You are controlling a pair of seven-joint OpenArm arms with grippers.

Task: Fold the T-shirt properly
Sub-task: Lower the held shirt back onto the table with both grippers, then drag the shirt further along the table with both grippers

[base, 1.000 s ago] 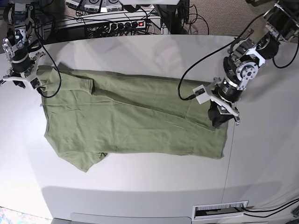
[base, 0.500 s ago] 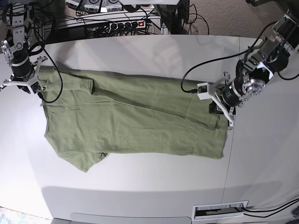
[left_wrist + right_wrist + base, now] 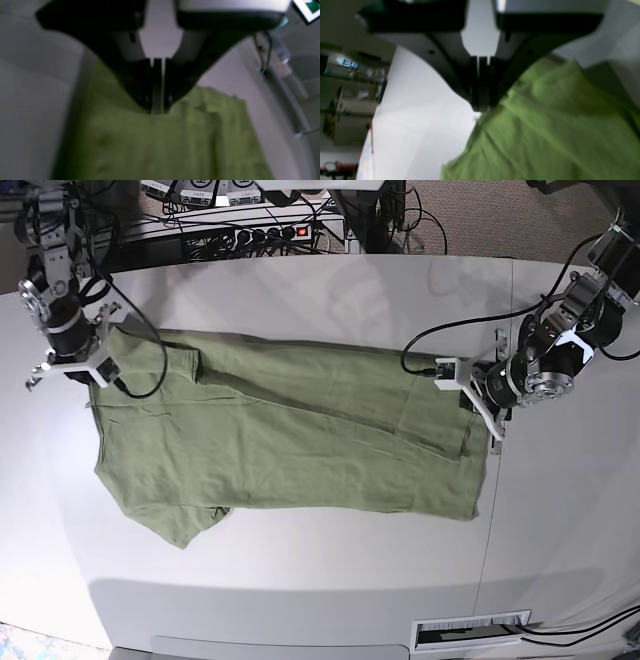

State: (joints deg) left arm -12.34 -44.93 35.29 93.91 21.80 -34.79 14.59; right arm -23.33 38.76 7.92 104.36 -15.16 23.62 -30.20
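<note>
The sage-green T-shirt (image 3: 290, 430) lies spread flat on the white table (image 3: 300, 570), sleeves to the left and hem to the right. My left gripper (image 3: 478, 402) is at the hem's upper right corner. In the left wrist view its jaws (image 3: 157, 110) are shut, with the cloth (image 3: 162, 145) at their tips. My right gripper (image 3: 98, 365) is at the shirt's far left shoulder corner. In the right wrist view it (image 3: 480, 108) is shut on the cloth's edge (image 3: 545, 125), and the corner looks slightly raised.
A power strip and tangled cables (image 3: 270, 230) lie beyond the table's back edge. A seam (image 3: 505, 380) runs down the table on the right. A slotted vent (image 3: 470, 630) sits at the front edge.
My left arm has swung to the right and turned, closing at the hem corner. My right arm has shifted slightly right, pulling the shoulder corner inward.
</note>
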